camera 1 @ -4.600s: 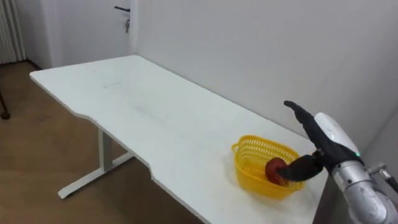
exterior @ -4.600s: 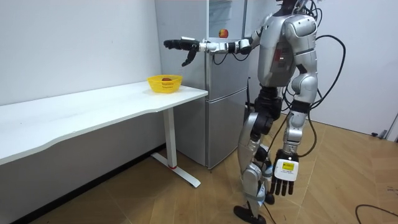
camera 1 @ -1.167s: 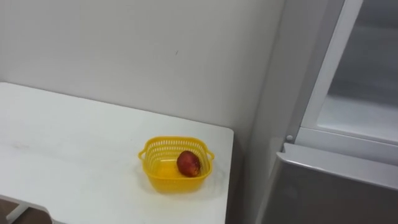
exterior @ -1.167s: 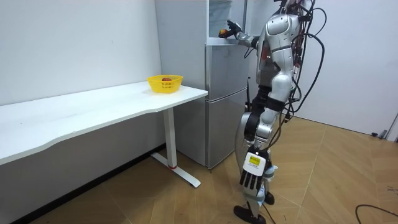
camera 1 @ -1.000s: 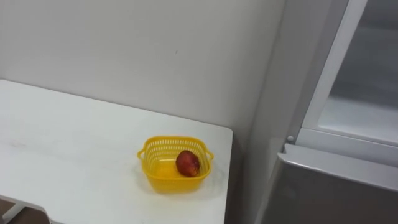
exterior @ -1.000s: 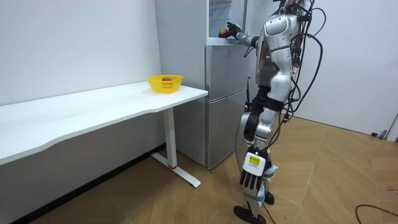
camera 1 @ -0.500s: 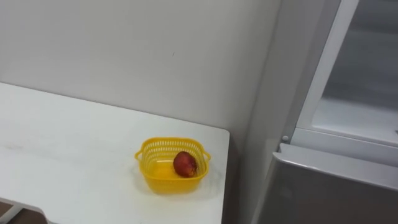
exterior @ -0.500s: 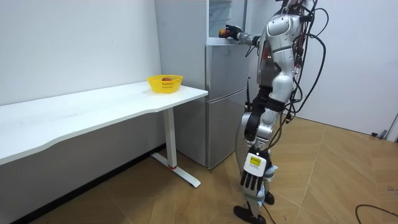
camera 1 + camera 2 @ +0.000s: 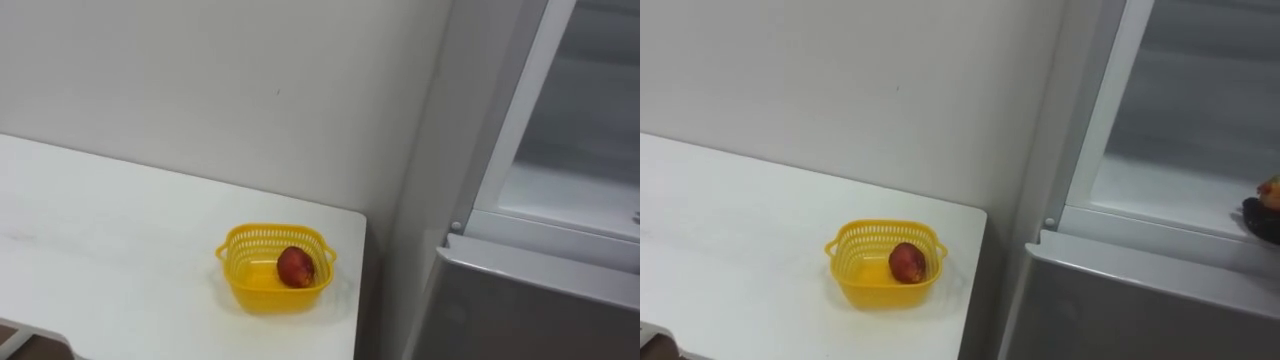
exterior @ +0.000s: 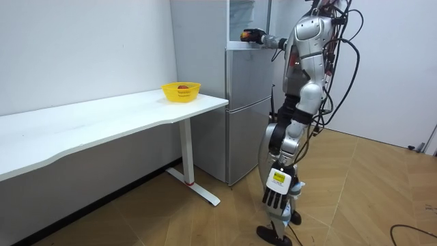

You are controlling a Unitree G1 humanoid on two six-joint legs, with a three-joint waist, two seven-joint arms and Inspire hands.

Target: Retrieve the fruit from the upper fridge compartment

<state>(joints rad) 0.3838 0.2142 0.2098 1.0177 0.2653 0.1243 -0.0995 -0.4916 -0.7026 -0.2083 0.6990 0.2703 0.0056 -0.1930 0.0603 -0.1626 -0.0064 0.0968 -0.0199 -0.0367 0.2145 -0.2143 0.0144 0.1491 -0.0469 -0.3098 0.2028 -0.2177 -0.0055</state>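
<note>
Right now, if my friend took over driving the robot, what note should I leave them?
Left robot hand: open, empty, hanging by the leg.
Right robot hand: at the shelf of the open upper fridge, beside an orange-red fruit; grip unclear.
Yellow basket on the white table holds one red fruit.
Done, it seems: that one fruit.
Left: bring the fridge fruit out, probably to the basket.

White table (image 9: 120,230) — yellow basket (image 9: 255,297)
</note>
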